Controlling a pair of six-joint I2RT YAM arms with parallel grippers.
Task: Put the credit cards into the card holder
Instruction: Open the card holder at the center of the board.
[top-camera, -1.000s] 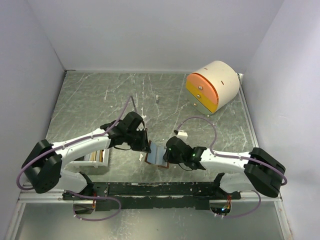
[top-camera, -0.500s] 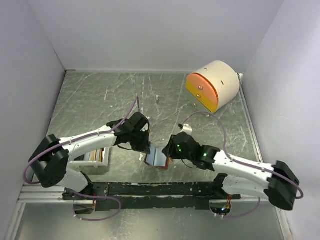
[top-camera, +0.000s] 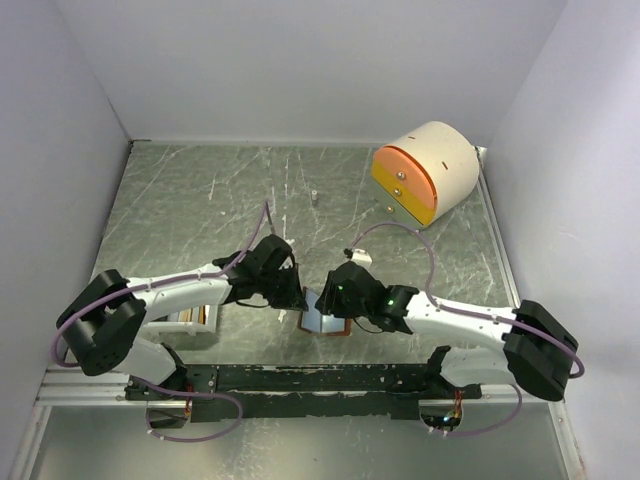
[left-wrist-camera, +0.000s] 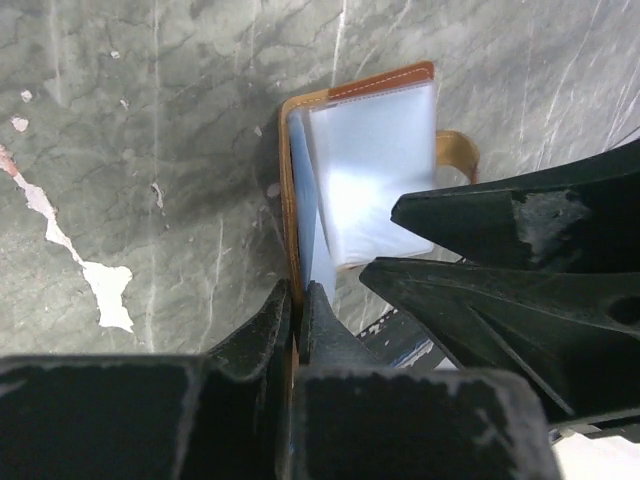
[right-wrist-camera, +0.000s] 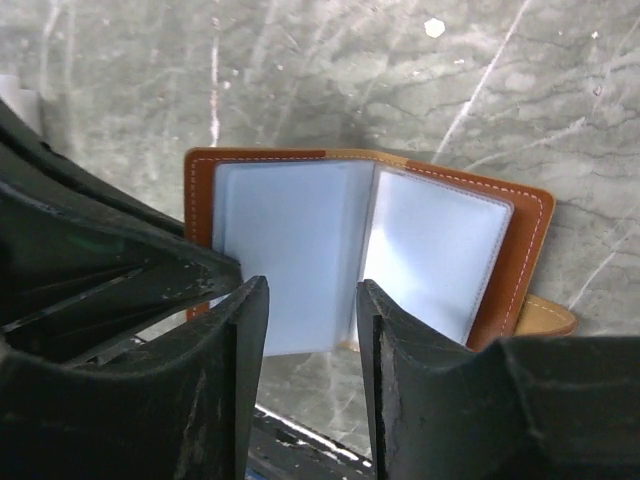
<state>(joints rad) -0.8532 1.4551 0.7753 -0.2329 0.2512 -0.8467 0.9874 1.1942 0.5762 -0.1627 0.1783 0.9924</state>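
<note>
1. The left gripper (left-wrist-camera: 297, 300) is pinched tight on the edge of the card holder's (left-wrist-camera: 370, 170) brown cover.
2. The right gripper (right-wrist-camera: 310, 300) has its jaws apart with nothing between them, poised over the card holder's near edge.
3. The card holder lies spread open on the table (top-camera: 200, 200) between both grippers, pale pockets up.
4. The round drawer unit (top-camera: 425, 170) stands well beyond the right gripper.

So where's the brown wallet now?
In the top view the card holder lies open at the table's near middle, between the left gripper, which pinches its cover, and the right gripper.
</note>
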